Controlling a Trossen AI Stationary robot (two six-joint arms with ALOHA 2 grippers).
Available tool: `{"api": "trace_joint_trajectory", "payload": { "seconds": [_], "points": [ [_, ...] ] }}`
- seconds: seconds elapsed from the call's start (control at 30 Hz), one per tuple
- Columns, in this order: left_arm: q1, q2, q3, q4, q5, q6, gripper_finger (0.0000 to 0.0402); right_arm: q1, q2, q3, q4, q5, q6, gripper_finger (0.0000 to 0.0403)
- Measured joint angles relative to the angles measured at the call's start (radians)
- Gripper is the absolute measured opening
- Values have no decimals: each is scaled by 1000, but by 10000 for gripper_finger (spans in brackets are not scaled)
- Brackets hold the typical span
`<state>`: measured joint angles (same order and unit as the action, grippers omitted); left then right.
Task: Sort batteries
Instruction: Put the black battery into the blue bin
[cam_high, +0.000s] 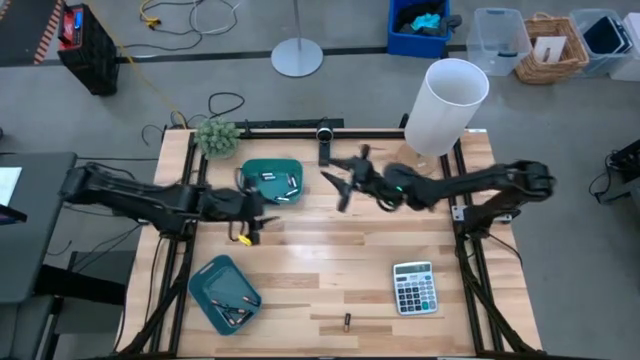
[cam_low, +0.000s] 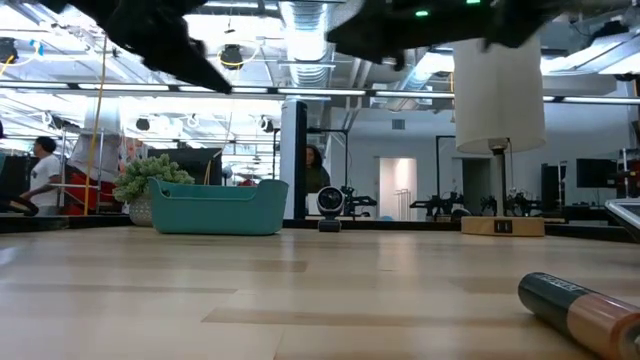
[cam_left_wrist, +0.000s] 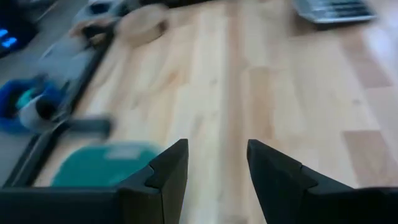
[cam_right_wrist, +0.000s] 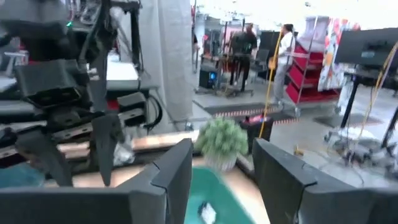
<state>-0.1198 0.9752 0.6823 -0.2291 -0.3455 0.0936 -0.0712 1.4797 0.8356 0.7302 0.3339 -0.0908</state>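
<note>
One battery (cam_high: 347, 320) lies alone on the wooden table near its front edge; the low view shows this battery (cam_low: 580, 305) on its side, dark green and copper. Several batteries (cam_high: 285, 186) lie in the far teal tray (cam_high: 256, 166), and a few batteries (cam_high: 236, 312) lie in the near-left teal tray (cam_high: 207, 283). My left gripper (cam_high: 260, 212) hovers open just on the near side of the far tray, with nothing between its fingers (cam_left_wrist: 168, 168). My right gripper (cam_high: 337, 188) hangs open above the table to the right of that tray, also empty (cam_right_wrist: 222, 149).
A grey calculator (cam_high: 413, 288) lies near the front right. A small potted plant (cam_high: 217, 137) stands at the far left corner and a tall white cylinder (cam_high: 447, 105) at the far right. Bare wood lies across the table's middle. People stand in the room beyond.
</note>
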Motion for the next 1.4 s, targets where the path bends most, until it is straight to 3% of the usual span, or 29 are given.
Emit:
{"api": "trace_joint_trajectory", "payload": {
  "seconds": [0.23, 0.37, 0.47, 0.63, 0.8, 0.97, 1.13, 1.4],
  "points": [
    [0, 300, 27, 344, 234, 191, 160, 166, -217, -237, 6, 157, 31, 180],
    [-16, 477, 151, 364, 375, 276, 160, 253, -309, -307, 5, 220, 33, 180],
    [-39, 619, 281, 280, 427, 350, 160, 303, -375, -314, -7, 254, 10, 180],
    [-80, 817, 482, 95, 481, 472, 160, 400, -438, -315, -40, 259, -65, 180],
    [-118, 931, 619, 16, 538, 567, 160, 469, -467, -315, -48, 342, -127, 180],
    [-155, 1017, 703, -12, 586, 680, 168, 504, -482, -315, -50, 351, -166, 180],
    [-184, 1107, 775, -33, 612, 726, 208, 510, -486, -315, -51, 352, -177, 180],
    [-235, 1187, 896, -60, 560, 801, 242, 517, -486, -314, -49, 352, -180, 180]
  ]
}}
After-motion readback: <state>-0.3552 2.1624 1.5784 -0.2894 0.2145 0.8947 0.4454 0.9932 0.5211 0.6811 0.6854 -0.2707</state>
